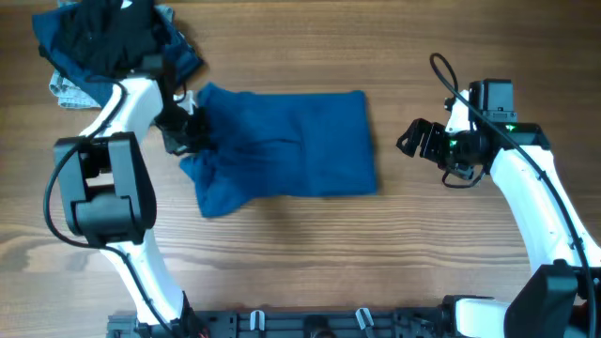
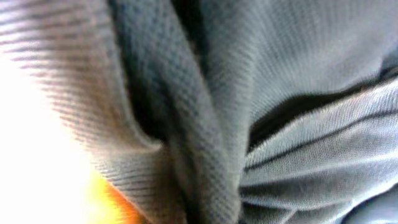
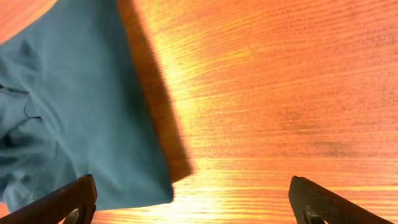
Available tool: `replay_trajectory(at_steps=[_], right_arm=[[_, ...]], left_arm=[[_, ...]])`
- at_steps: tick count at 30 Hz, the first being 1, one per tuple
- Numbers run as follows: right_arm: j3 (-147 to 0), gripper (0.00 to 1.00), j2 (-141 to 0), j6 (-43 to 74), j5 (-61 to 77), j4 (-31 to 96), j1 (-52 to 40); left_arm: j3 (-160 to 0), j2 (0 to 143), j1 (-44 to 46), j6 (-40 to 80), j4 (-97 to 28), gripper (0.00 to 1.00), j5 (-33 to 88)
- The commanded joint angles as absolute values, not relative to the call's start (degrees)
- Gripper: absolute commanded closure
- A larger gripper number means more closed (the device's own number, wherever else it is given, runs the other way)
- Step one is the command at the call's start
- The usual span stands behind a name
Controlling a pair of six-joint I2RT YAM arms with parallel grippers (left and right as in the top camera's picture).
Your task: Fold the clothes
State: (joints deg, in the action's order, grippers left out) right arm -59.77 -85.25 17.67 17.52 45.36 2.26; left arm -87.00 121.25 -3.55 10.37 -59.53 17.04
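Our left gripper (image 1: 185,127) clamps the left edge of the soft mid-blue fabric shirt (image 1: 291,141), presumably for folding; our right gripper (image 1: 416,139) hovers right of it, fingers apart.

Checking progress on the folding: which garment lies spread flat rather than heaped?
The mid-blue shirt in the middle, laid out as a rough rectangle; the dark heap sits bunched at the far left corner.
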Motion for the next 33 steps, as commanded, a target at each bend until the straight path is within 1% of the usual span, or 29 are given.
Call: replay_trajectory(at_steps=[1, 5, 8, 11, 15, 18, 26, 29, 33], right_arm=[[-60.4, 0.01, -84.6, 16.7, 16.9, 43.3, 2.2], [-60.4, 0.01, -84.8, 16.7, 16.7, 42.4, 2.2], [-60.4, 0.01, -85.0, 16.7, 16.6, 42.2, 2.2], [-60.4, 0.00, -85.0, 16.7, 16.3, 42.2, 2.2], [-60.2, 0.01, -85.0, 16.6, 16.3, 41.7, 2.2], [-58.5, 0.00, -85.3, 16.7, 16.3, 39.6, 2.2], [-57.7, 0.01, -92.9, 18.3, 16.5, 37.3, 2.2], [-57.7, 0.01, -95.6, 18.7, 16.7, 36.9, 1.8], [-57.7, 0.01, -98.5, 19.7, 16.8, 36.2, 0.1]], left_arm=[[-93.1, 121.9, -2.2, 9.2, -62.4, 0.96, 10.4], [-95.8, 121.9, 0.6, 9.5, -65.3, 0.96, 10.4], [-97.9, 121.8, 5.0, 9.5, -68.1, 0.96, 10.4], [-99.0, 121.3, 8.6, 10.7, -68.9, 0.96, 9.9], [-101.6, 119.9, 13.2, 13.8, -70.3, 0.96, 6.4], [-103.7, 118.6, 17.0, 14.2, -70.5, 0.96, 6.3], [-112.0, 118.2, 23.4, 15.9, -75.7, 0.96, 2.2], [-114.8, 118.2, 24.7, 16.0, -76.4, 0.96, 1.8], [-115.9, 118.2, 27.0, 19.0, -75.4, 0.96, 2.1]])
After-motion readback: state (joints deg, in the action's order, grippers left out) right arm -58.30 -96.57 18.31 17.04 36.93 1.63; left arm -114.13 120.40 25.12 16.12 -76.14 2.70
